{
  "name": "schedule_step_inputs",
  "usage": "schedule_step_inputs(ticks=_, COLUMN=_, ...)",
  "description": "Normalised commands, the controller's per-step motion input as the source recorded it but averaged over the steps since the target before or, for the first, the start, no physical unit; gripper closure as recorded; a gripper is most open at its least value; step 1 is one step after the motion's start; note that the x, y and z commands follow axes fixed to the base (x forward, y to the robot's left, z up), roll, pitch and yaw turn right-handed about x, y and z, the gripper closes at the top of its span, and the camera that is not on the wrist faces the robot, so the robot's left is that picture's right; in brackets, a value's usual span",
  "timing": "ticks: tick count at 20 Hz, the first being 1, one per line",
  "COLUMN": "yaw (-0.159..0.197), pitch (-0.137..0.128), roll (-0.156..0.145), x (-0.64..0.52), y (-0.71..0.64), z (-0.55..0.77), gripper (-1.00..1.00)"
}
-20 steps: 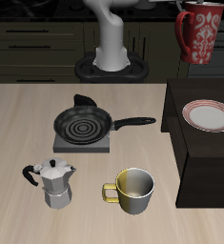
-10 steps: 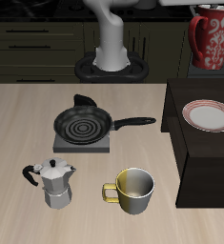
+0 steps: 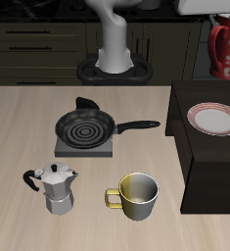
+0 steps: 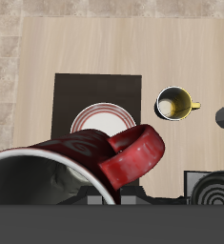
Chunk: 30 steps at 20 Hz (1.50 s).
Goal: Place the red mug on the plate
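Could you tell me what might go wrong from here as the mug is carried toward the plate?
The red mug hangs high above the plate; released from there, it could break or bounce off. In the wrist view it fills the lower left of the frame and covers part of the plate, which makes alignment harder. The plate sits on a raised dark block, so a tipped mug could roll off.

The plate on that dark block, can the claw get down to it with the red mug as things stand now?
Probably yes. The plate lies bare on the dark block with nothing on it, and the red mug hangs high above it, a bit off to one side. The frying pan and yellow mug stand well clear.
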Motion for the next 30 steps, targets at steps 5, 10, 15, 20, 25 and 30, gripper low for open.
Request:
schedule_step_inputs(ticks=5, yaw=0.001, pitch=0.015, roll=-0.011, x=0.20, y=0.01, z=-0.09, gripper=1.00)
schedule_step_inputs(ticks=10, yaw=0.016, pitch=0.046, roll=0.012, x=0.17, y=0.05, z=-0.25, gripper=1.00)
schedule_step_inputs(ticks=15, yaw=0.017, pitch=0.048, roll=-0.008, x=0.17, y=-0.10, z=-0.31, gripper=1.00)
schedule_step_inputs(ticks=20, yaw=0.042, pitch=0.034, roll=-0.011, x=0.09, y=-0.09, z=-0.23, gripper=1.00)
schedule_step_inputs(ticks=25, yaw=0.053, pitch=0.091, roll=0.063, x=0.02, y=0.00, z=-0.29, gripper=-1.00)
schedule_step_inputs(ticks=30, yaw=0.005, pitch=-0.007, roll=0.050, x=-0.09, y=0.02, z=-0.02, gripper=-1.00)
